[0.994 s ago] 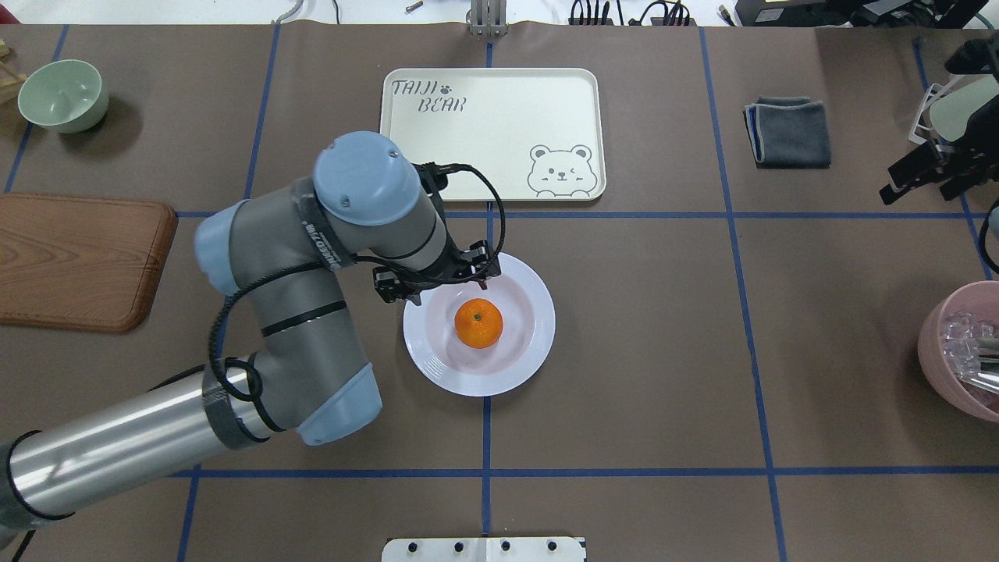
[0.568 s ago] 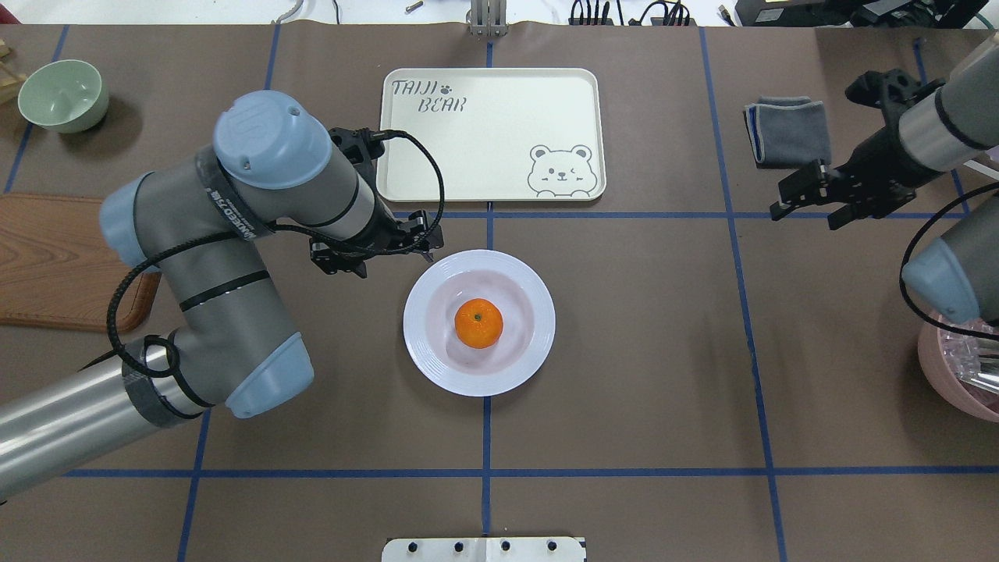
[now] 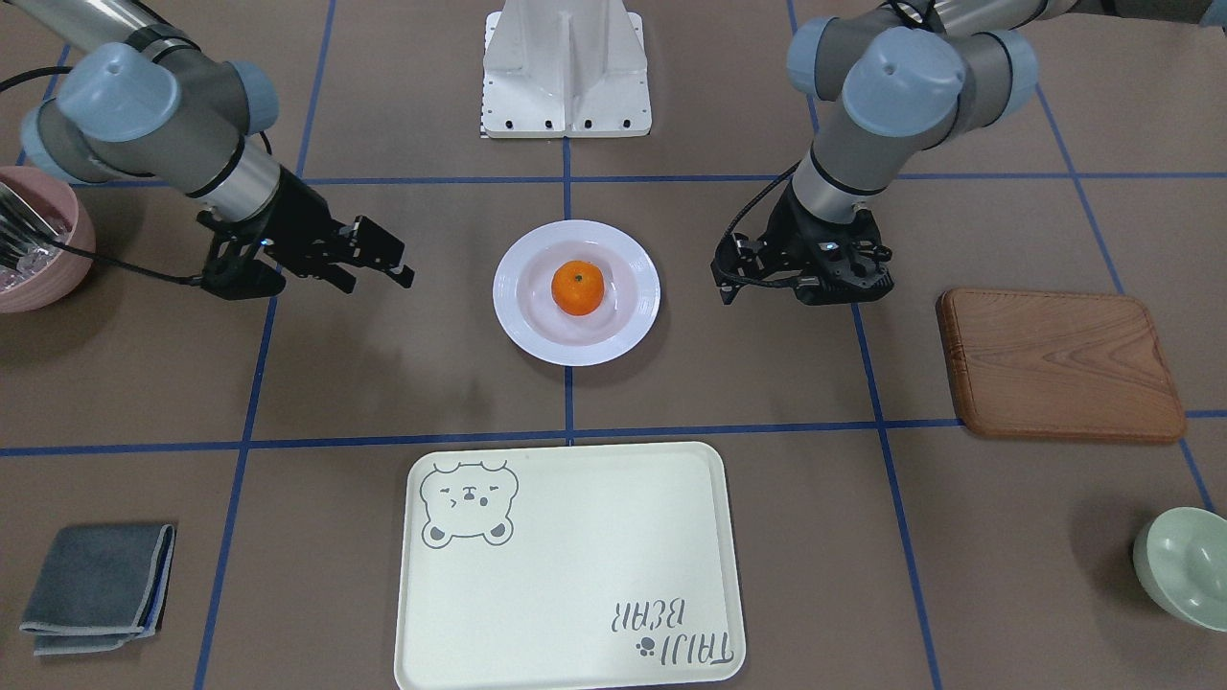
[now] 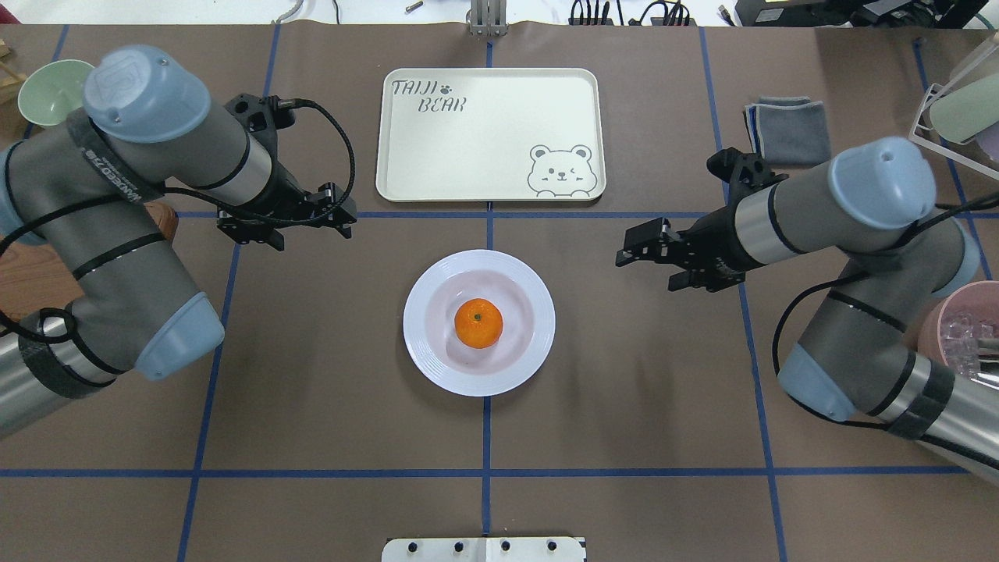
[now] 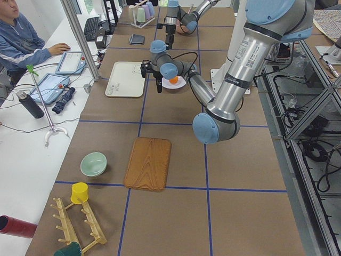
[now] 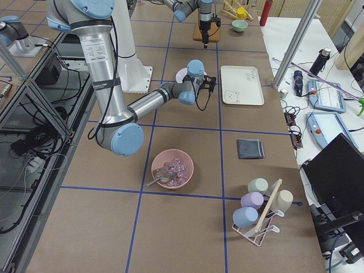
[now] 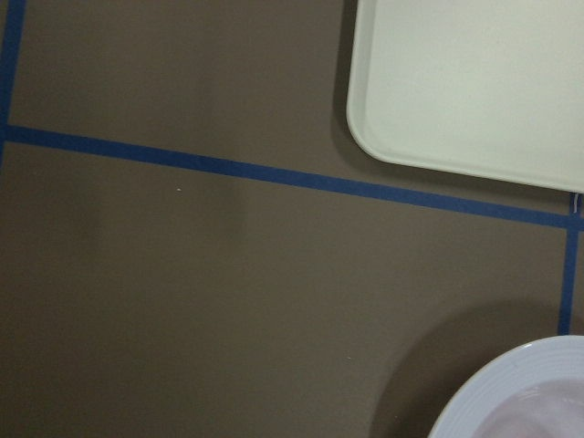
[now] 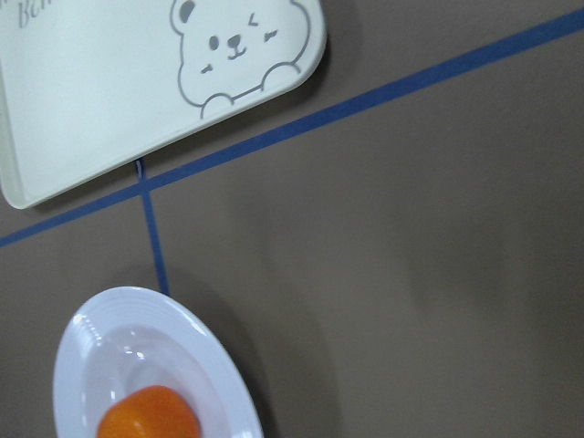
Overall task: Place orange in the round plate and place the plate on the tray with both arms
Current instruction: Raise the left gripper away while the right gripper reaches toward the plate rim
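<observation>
The orange (image 4: 478, 322) (image 3: 577, 287) lies in the middle of the white round plate (image 4: 415, 345) (image 3: 514, 318), which rests on the brown table. The cream tray (image 4: 484, 140) (image 3: 575, 575) lies beyond the plate, with nothing on it. My left gripper (image 4: 347, 218) (image 3: 726, 278) hovers to the plate's left and a little farther out, open and holding nothing. My right gripper (image 4: 624, 254) (image 3: 398, 264) hovers to the plate's right, open and pointing at it, a gap away. Both wrist views show a tray corner and part of the plate rim (image 7: 511, 401) (image 8: 91, 338).
A wooden board (image 3: 1059, 364) and a green bowl (image 3: 1184, 565) are on my left side. On my right are a folded grey cloth (image 4: 788, 129) and a pink bowl (image 4: 960, 336). A person (image 5: 21, 37) sits at a desk beyond the table.
My left gripper has drawn back from over the plate, to the left and farther out. My right arm has swung in from the right edge towards the plate. The orange and plate stayed put.
</observation>
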Robot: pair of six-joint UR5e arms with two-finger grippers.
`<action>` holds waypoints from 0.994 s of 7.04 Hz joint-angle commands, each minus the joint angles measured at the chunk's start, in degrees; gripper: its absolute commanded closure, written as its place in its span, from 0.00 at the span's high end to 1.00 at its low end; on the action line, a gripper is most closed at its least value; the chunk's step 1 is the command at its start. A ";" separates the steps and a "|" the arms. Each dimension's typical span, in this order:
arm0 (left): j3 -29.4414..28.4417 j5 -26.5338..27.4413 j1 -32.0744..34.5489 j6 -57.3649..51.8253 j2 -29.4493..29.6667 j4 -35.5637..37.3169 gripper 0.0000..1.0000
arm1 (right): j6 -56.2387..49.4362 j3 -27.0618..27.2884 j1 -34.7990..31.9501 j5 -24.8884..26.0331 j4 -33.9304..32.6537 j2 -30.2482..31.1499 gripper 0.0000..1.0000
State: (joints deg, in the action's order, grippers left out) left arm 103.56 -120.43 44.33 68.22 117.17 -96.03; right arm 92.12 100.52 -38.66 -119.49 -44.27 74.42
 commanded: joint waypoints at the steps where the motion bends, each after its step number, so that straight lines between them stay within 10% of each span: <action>1: 0.15 -0.42 1.02 -1.68 -1.15 -0.03 0.97 | 15.13 -5.29 6.91 13.26 20.16 -0.50 1.00; 3: 0.07 -0.33 1.02 -1.68 -1.15 -0.03 0.97 | 21.25 -11.12 13.06 26.53 34.22 -0.68 1.00; 7: 0.15 -0.24 1.02 -1.68 -1.24 -0.03 0.97 | 21.26 -14.03 18.00 33.08 34.69 -2.08 1.00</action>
State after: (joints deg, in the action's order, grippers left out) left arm 103.70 -120.70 45.35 66.53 115.96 -96.06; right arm 113.31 87.27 -22.17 -88.52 -9.71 72.86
